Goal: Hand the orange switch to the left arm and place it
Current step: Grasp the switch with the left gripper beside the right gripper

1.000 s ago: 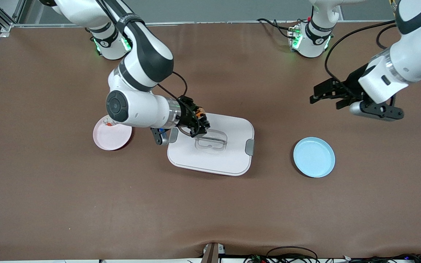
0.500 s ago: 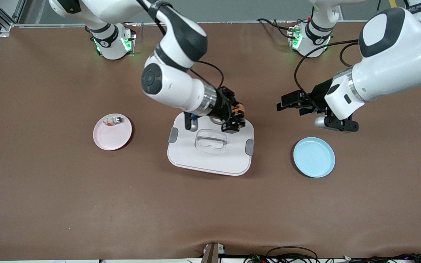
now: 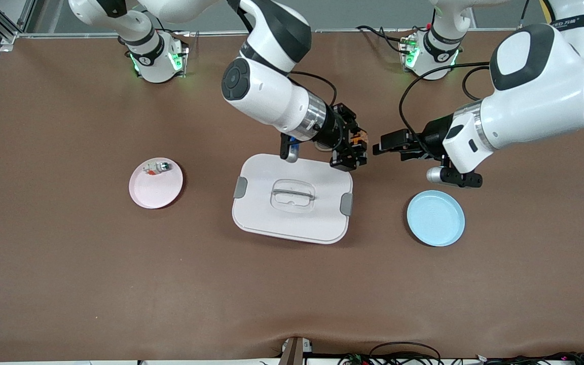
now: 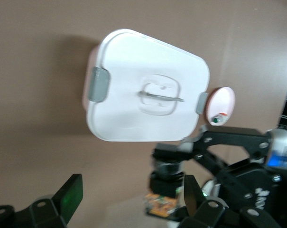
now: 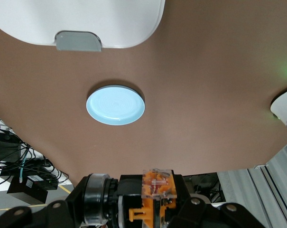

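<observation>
My right gripper [image 3: 357, 147] is shut on the orange switch [image 3: 358, 136] and holds it in the air, just off the box's [image 3: 292, 223] corner toward the left arm's end. In the right wrist view the switch [image 5: 155, 190] sits clamped in the jaws. My left gripper [image 3: 379, 146] is open and level with the switch, pointing at it from close by. In the left wrist view the switch [image 4: 160, 204] lies between my open fingers [image 4: 69, 197], close to one of them, and the white box [image 4: 148, 71] lies closed below.
A pink plate [image 3: 156, 190] holding a whitish switch with a green cap [image 3: 156, 167] sits toward the right arm's end. A blue plate [image 3: 435, 218] sits toward the left arm's end, below the left gripper, and shows in the right wrist view [image 5: 115, 104].
My right gripper has carried the orange switch across over the box toward the left arm's end. My left gripper has moved in toward it and now faces it closely.
</observation>
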`<control>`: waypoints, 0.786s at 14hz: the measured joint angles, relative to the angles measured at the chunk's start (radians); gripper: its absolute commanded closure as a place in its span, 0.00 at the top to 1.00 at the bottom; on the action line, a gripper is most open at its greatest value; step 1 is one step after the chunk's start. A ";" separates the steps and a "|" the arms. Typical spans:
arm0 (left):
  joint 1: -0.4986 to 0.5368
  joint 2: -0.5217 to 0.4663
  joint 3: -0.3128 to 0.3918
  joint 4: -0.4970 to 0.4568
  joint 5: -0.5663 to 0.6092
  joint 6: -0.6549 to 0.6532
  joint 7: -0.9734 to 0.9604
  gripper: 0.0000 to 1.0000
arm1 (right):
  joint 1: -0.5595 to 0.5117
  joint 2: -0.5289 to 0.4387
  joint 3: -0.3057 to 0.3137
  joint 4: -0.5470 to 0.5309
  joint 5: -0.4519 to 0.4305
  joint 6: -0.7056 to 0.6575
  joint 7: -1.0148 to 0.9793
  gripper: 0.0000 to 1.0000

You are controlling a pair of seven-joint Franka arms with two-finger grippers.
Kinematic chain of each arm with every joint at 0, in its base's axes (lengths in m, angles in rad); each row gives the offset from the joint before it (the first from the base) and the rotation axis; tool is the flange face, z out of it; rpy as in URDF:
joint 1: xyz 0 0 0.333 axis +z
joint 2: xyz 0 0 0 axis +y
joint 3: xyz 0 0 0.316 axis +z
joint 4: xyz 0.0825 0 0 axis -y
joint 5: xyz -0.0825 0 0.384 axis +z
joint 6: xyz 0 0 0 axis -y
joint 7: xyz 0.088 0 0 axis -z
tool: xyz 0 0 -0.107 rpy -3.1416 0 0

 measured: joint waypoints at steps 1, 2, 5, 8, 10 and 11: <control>-0.001 0.002 0.000 0.000 -0.013 0.001 0.000 0.94 | 0.004 0.012 -0.001 0.017 0.000 0.013 0.015 0.00; -0.001 0.003 0.000 0.000 -0.019 0.001 0.000 0.93 | 0.007 0.025 -0.002 0.034 0.000 0.028 0.026 0.00; -0.001 0.004 0.000 -0.007 -0.020 -0.008 0.001 0.87 | 0.008 0.045 -0.002 0.065 0.000 0.047 0.033 0.00; -0.001 0.003 -0.001 -0.013 -0.026 -0.011 0.004 0.85 | 0.009 0.048 -0.002 0.089 0.001 0.049 0.055 0.00; -0.001 0.003 -0.002 -0.012 -0.032 -0.011 0.004 0.85 | 0.010 0.049 -0.002 0.095 0.001 0.052 0.064 0.00; -0.001 0.003 -0.002 -0.012 -0.033 -0.011 0.004 0.84 | 0.011 0.050 -0.002 0.096 0.001 0.054 0.066 0.00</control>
